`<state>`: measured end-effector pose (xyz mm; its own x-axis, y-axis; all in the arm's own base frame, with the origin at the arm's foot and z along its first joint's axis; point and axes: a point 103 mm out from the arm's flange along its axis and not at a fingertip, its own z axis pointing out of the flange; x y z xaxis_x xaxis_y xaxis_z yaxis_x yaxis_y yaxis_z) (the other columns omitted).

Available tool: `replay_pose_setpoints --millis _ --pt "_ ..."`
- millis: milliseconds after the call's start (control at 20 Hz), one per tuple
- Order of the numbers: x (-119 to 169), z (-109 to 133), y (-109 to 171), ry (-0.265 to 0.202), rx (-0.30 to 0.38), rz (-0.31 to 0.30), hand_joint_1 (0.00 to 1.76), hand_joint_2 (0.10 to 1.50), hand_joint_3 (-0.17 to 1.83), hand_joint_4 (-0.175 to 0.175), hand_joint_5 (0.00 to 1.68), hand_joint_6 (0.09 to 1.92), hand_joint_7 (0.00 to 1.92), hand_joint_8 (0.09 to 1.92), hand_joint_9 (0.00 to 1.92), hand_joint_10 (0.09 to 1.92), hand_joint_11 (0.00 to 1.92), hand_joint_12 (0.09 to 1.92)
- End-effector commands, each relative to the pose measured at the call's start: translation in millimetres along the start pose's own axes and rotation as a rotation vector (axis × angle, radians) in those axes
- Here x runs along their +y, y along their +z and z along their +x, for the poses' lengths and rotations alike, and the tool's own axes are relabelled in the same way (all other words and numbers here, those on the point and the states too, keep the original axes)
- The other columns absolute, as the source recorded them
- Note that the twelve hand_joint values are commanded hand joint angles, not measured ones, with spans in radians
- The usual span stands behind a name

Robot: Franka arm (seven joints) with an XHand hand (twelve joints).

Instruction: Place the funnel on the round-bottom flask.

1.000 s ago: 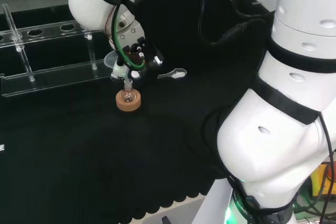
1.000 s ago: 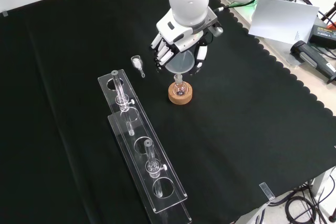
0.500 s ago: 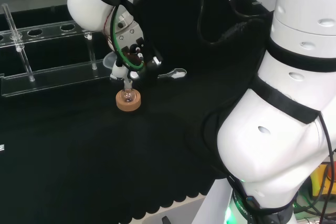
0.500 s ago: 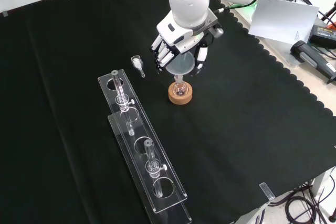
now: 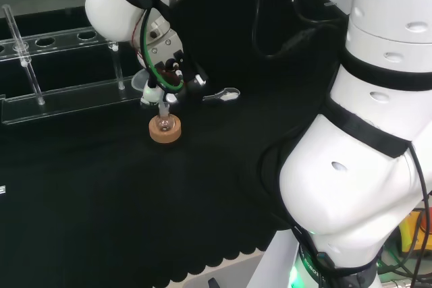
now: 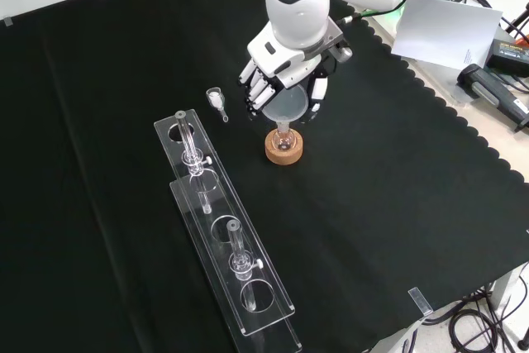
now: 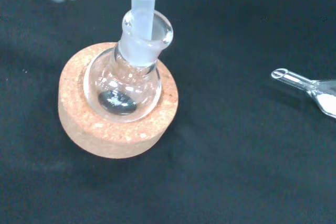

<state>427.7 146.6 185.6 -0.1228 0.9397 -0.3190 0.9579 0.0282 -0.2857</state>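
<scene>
A small clear round-bottom flask stands upright in a cork ring stand on the black cloth; the stand lies mid-bench in the front view and shows in the head view too. A translucent funnel is held by the hand, whose fingers curl round its cone. In the wrist view the funnel's stem enters the flask's neck. The hand hangs directly above the flask.
Clear plastic racks with glass tubes lie left of the flask in the front view and at the far left in the head view. A small glass piece lies beside the hand. The arm's white links stand at the head view's right.
The hand has shifted slightly with the funnel, lowering its stem into the flask's neck. The flask and stand have stayed put.
</scene>
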Motion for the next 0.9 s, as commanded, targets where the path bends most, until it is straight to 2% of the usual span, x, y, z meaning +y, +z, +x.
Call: replay_pose_setpoints --millis 50,600,800,900 --pt "1.3 5.6 2.8 -0.004 0.001 0.0 0.82 0.75 0.66 -0.028 0.77 0.74 0.69 0.66 1.01 0.37 0.71 1.24" --pt "1.6 6.7 4.1 -0.003 -0.002 0.002 0.82 0.74 0.66 -0.034 0.74 0.73 0.67 0.66 0.99 0.36 0.71 1.24" --pt "0.6 5.3 4.3 0.002 0.006 0.001 0.81 0.74 0.66 -0.052 0.58 0.71 0.61 0.68 0.93 0.38 0.68 1.25" --pt "-0.2 3.1 5.0 0.003 0.015 0.007 0.79 0.72 0.66 -0.062 0.47 0.63 0.54 0.72 0.86 0.42 0.64 1.27"
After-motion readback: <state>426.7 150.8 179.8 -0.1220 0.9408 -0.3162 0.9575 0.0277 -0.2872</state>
